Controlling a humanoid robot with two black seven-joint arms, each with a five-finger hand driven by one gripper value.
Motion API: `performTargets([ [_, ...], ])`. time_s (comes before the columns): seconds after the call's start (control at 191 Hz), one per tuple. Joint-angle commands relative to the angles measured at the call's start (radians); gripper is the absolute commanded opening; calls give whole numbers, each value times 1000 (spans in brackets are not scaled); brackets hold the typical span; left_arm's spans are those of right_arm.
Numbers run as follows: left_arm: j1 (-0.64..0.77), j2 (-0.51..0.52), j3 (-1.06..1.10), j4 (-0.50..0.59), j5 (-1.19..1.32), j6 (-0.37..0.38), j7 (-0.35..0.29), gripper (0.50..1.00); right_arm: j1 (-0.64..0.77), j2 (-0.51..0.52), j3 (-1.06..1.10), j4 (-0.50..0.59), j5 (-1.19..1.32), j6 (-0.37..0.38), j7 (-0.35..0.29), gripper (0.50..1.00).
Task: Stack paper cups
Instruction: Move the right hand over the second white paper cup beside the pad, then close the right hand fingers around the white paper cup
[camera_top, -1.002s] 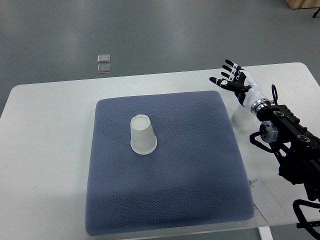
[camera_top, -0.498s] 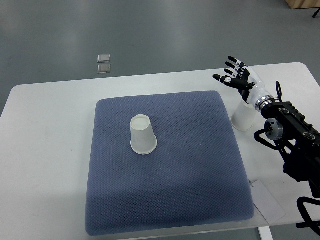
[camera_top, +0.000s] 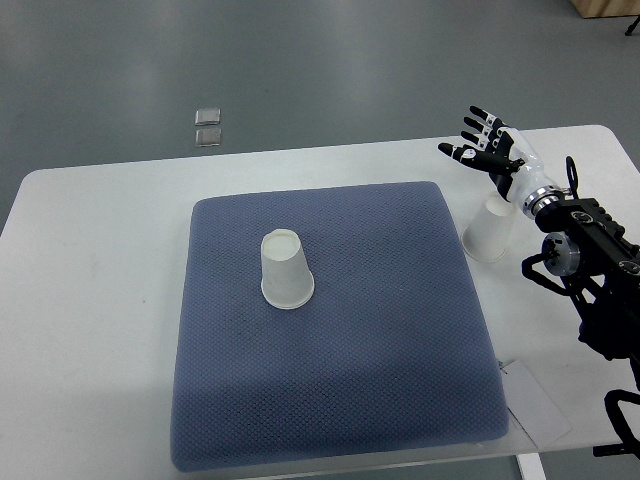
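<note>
A flat piece of white paper (camera_top: 535, 405) is lying at the near right corner of the white table (camera_top: 90, 300), partly tucked under the big soft blue-grey square mat (camera_top: 335, 380). The mat is covering less than half of the table top.

A white paper cup (camera_top: 285, 267) is standing upside down on the mat, a little left of the middle. Its wide rim is resting on the mat and its small closed bottom is pointing up, so nothing is showing inside it.

A second white paper cup (camera_top: 488, 231) is sitting on the bare table, just beside the right edge of the mat. It is upside down too, and the robot's wrist is hiding part of it.

The right hand (camera_top: 487, 146) is hanging in the air above and a bit behind that cup. Its black-tipped fingers (camera_top: 477, 117) are spreading wide apart, and it is holding nothing.

Far away on the grey floor, two small shiny squares (camera_top: 208, 127) are lying one behind the other.
</note>
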Motion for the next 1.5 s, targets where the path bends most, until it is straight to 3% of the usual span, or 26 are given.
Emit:
performTargets([
  [0.0, 0, 0, 0, 0, 0, 0, 0, 1000, -2, -5, -7, 16, 2, -2, 30, 934],
  [0.288, 1, 0, 0, 0, 0, 0, 0, 1000, 10, -121, -125, 66, -1, 1, 40, 932],
  [0.294, 1, 0, 0, 0, 0, 0, 0, 1000, 13, -167, -173, 75, -5, 3, 40, 932],
  [0.493, 0, 0, 0, 0, 0, 0, 0, 1000, 67, -331, -408, 135, -35, 3, 50, 932],
  [0.635, 0, 0, 0, 0, 0, 0, 0, 1000, 90, -442, -519, 215, -268, 1, 76, 932],
  [0.797, 0, 0, 0, 0, 0, 0, 0, 1000, 91, -459, -530, 257, -497, 6, 91, 932],
  [1.096, 1, 0, 0, 0, 0, 0, 0, 1000, 111, -503, -580, 284, -765, 80, 123, 932],
  [1.494, 0, 0, 0, 0, 0, 0, 0, 1000, 191, -528, -694, 250, -876, 89, 126, 930],
])
